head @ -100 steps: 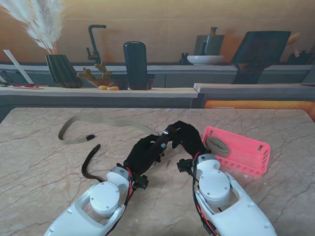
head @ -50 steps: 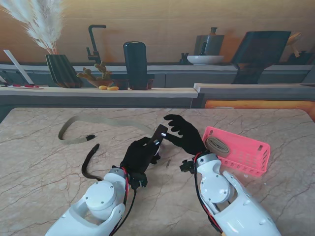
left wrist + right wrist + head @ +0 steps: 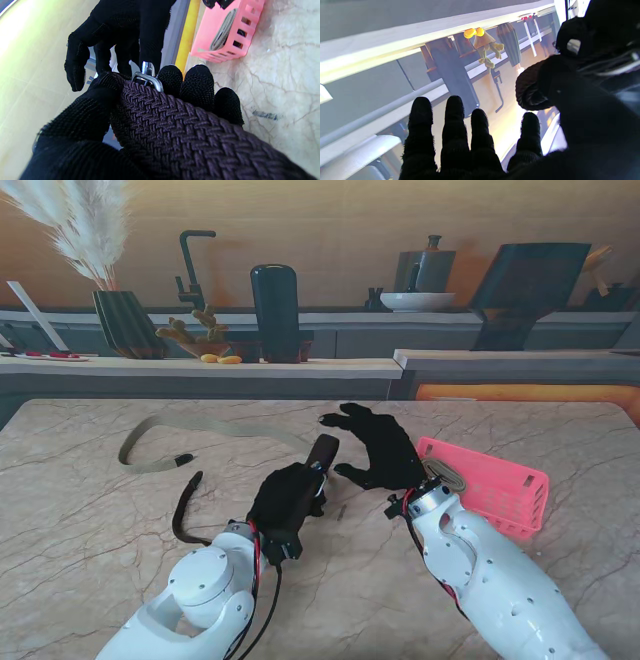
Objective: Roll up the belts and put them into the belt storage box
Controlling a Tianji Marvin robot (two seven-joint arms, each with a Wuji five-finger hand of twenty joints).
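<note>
While L wrist shows buckle (image 3: 148, 75) by fingers (image 3: 172, 77), stand view doesn't.

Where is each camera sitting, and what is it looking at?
Stand: above the shoulders, looking down at the marble table; both arms show.
Left wrist: along the left hand, clutching the dark braided belt.
Right wrist: along the open right hand, toward the back shelf.
Shared: stand and left wrist both see the pink plastic storage box.

right hand (image 3: 378, 445) lifted off dark belt (image 3: 322, 452) (fingers (image 3: 335, 420) spread), moved right
</note>
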